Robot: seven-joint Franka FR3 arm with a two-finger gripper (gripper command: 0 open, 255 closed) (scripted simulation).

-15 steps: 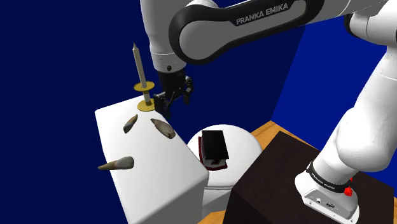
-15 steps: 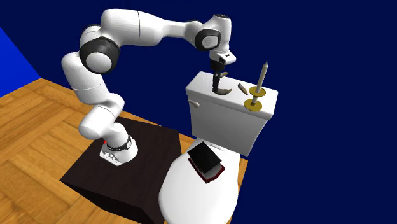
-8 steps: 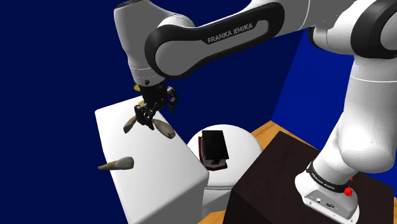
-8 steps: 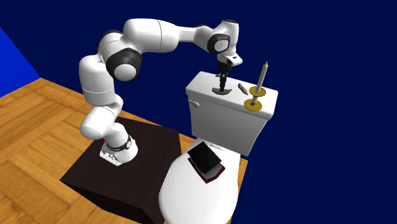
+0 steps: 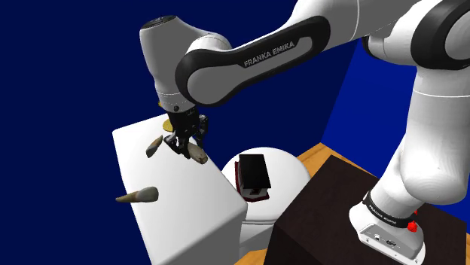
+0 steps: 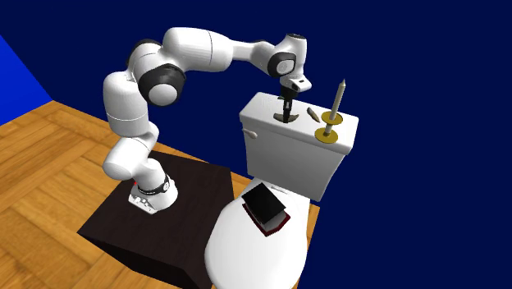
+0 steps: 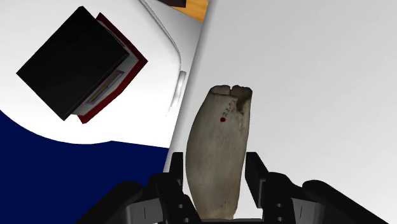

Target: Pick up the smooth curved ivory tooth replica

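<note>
- Hovering low over the white tank lid [image 5: 181, 199], the gripper [image 5: 183, 147] sits at the tooth [image 5: 198, 155] near the lid's edge in the shoulder view. Two other teeth [image 5: 154, 146] lie further toward that view's left.
- Second exterior view: the gripper [image 6: 285, 113] points straight down at the tooth [image 6: 284, 120], with a candle [image 6: 337, 97] standing nearby.
- Wrist view: the pale tooth [image 7: 219, 143] lies on the lid between the fingers [image 7: 256, 172]. They stand apart on either side, seemingly just short of touching it.
</note>
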